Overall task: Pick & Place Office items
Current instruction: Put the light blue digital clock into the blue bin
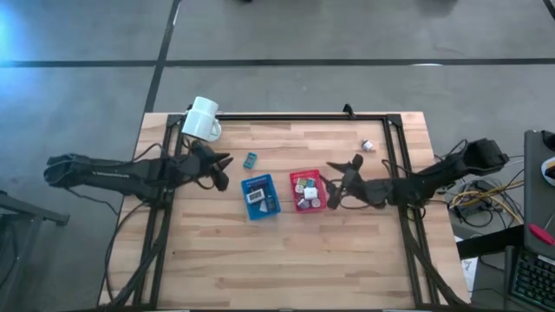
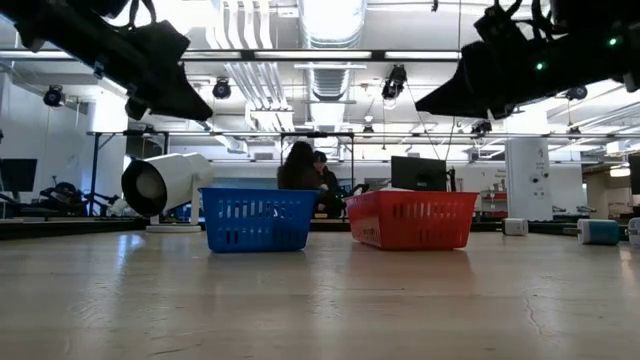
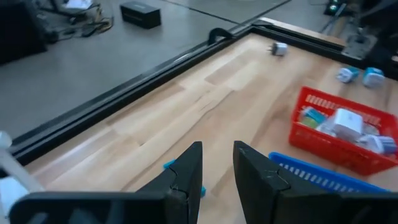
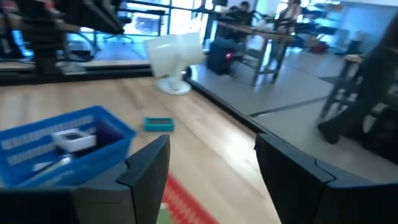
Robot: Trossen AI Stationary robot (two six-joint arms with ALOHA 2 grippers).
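1. L arm reaches in from table's left edge, high over the wood; left gripper (image 1: 223,171) sits near the white mug (image 1: 202,119), just left of the blue tray (image 1: 260,196).
2. R arm comes from right edge; right gripper (image 1: 339,179) hovers right beside the red tray (image 1: 308,191).
3. No readable writing anywhere.
4. L fingers (image 3: 186,171) narrow gap, nothing between. R fingers (image 4: 146,165) wide apart, empty.
5. Office items: teal piece (image 1: 251,159) loose betw. mug & blue tray; white piece (image 1: 368,146) near far right corner; several in red tray, some in blue.
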